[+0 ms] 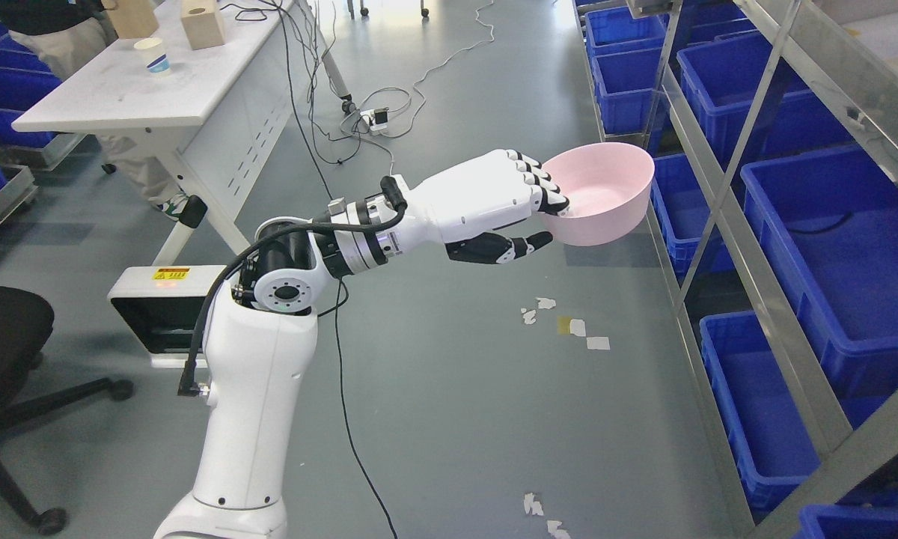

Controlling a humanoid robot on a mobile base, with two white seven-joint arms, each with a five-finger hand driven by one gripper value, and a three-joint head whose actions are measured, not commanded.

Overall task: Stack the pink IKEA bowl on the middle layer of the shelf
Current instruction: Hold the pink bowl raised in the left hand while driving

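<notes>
One arm is working in my feed, the left, and its left hand [494,206] is pinching the near rim of the pink bowl [602,195], four fingers [542,183] hooking over the edge into the bowl while the thumb is sitting under its outer wall. I am seeing the bowl hanging upright in the air above the grey floor [456,374], just beside the metal shelf [748,269], whose levels are carrying blue bins [831,247]. Behind the arm a white table [157,90] is carrying a paper cup [153,56].
</notes>
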